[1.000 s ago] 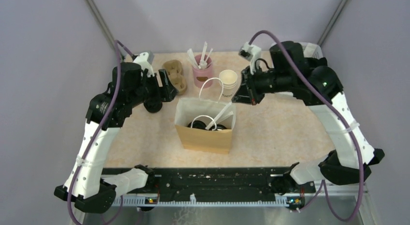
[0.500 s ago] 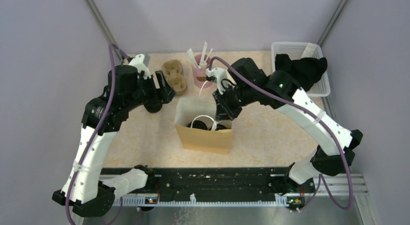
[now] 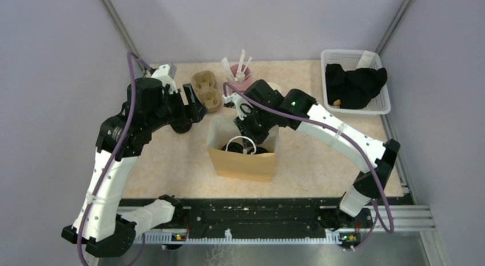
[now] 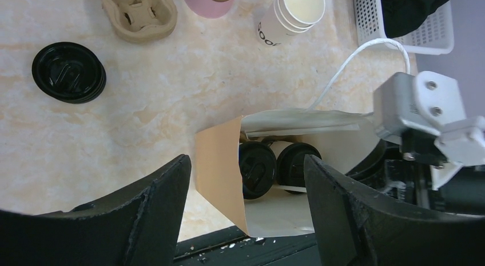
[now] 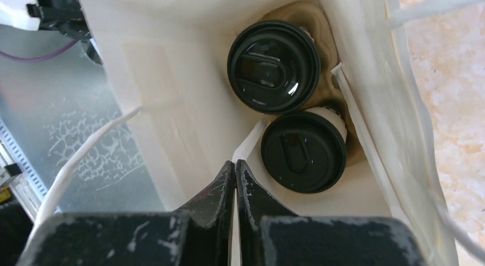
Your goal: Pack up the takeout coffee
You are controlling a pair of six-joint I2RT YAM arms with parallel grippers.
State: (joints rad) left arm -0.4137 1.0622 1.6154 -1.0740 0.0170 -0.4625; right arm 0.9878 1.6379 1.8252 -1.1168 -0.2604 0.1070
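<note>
The takeout coffee, two white cups with black lids (image 5: 273, 66) (image 5: 303, 150), stands side by side inside the brown paper bag (image 3: 240, 166). The left wrist view shows both lids (image 4: 257, 169) (image 4: 297, 163) through the bag's open top (image 4: 217, 157). My right gripper (image 3: 247, 128) hangs over the bag's mouth. Its jaws (image 5: 235, 163) are shut on a thin white wrapped straw that points down between the near cup and the bag wall. My left gripper (image 3: 194, 101) hovers to the left of the bag, open and empty (image 4: 246, 163).
A second wrapped straw (image 5: 360, 140) lies along the bag's inner wall. Behind the bag are a stack of loose black lids (image 4: 68, 71), a cardboard cup carrier (image 3: 207, 90), a pink straw holder (image 3: 239, 77) and lidless white cups (image 4: 289, 17). A white basket (image 3: 343, 51) with black cloth sits far right.
My right arm has swung left from beside the bag to over its mouth, carrying the straw down into it. The left arm has barely shifted.
</note>
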